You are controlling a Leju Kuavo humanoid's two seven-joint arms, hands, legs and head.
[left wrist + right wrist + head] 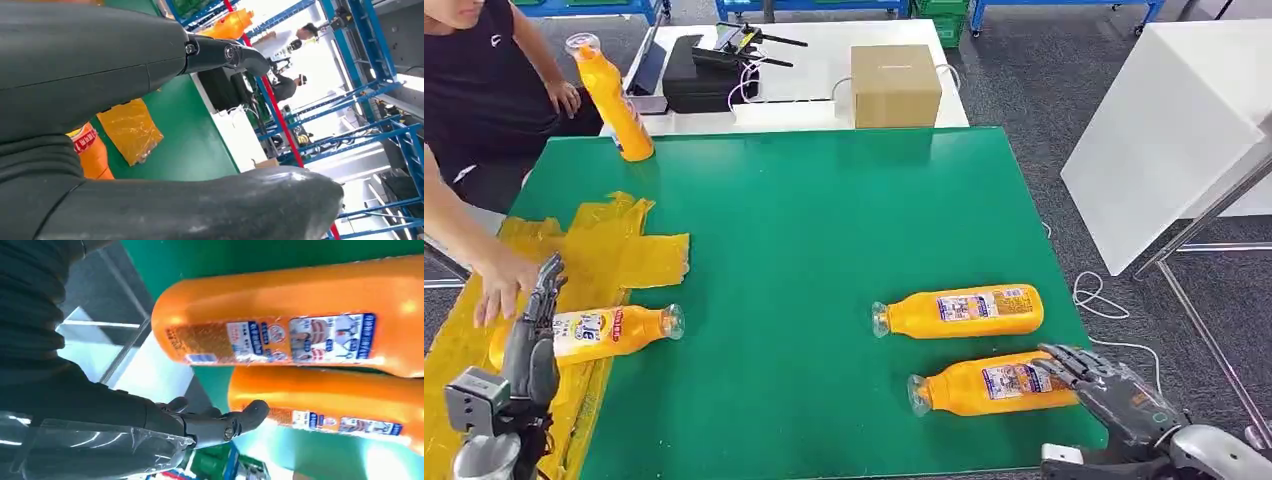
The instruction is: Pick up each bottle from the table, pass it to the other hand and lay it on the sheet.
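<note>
An orange bottle (609, 332) lies on the crumpled yellow sheet (629, 250) at the table's left. My left hand (532, 340) stands at its base end with fingers stretched out and apart; in the left wrist view the bottle (90, 155) shows between the thumb and the fingers (100, 65). Two more bottles lie side by side at the right, the farther one (959, 312) and the nearer one (994, 386). My right hand (1114, 395) is open, its fingertips reaching the nearer bottle's base. Both bottles (300, 315) (330, 402) appear in the right wrist view beyond my fingers (225, 426).
A further orange bottle (614, 100) stands upright at the green table's (824, 220) back left corner. A person's hand (502, 287) rests on the sheet beside my left hand. A cardboard box (895, 85) and black devices (709, 70) sit on the white table behind.
</note>
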